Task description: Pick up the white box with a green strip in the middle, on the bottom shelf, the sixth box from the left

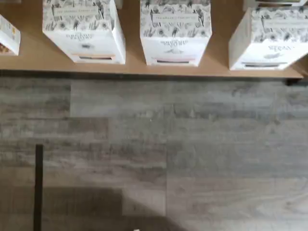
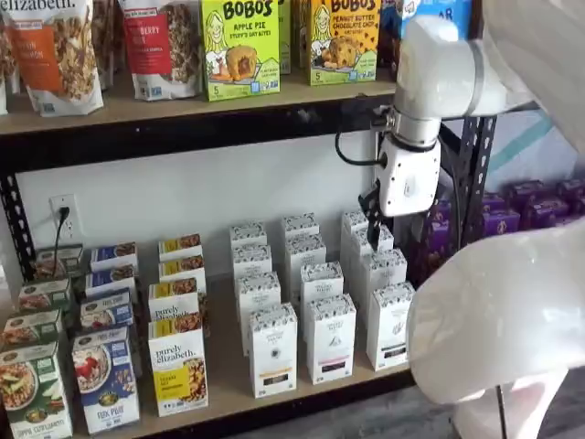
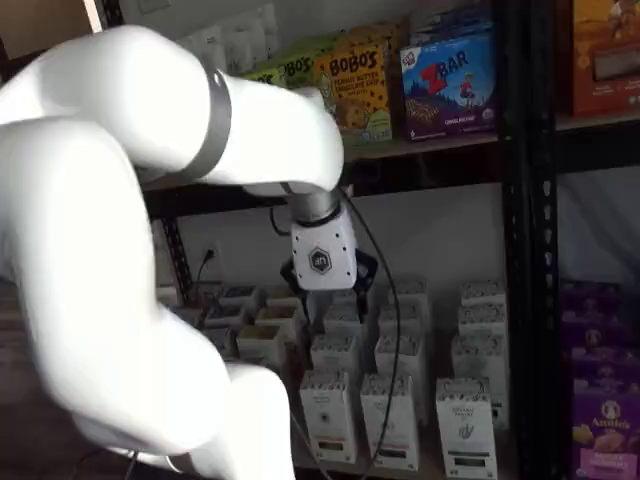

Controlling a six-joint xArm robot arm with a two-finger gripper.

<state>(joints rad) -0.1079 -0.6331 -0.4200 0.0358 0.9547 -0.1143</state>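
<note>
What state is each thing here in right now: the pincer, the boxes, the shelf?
pincer: open, empty, touching no box.
white box: upright, closed, at the front of the bottom shelf, not yet gripped.
bottom shelf: stocked with rows of upright boxes.
wall socket: has a cable plugged in.

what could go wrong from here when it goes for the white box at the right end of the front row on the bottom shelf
1. The white box looks nearly the same as the neighbouring carton just beside it, so the wrong one could be taken.
2. These cartons are tall, narrow and set in tight rows. The open gripper hangs above them and might tip one over on the way in.
</note>
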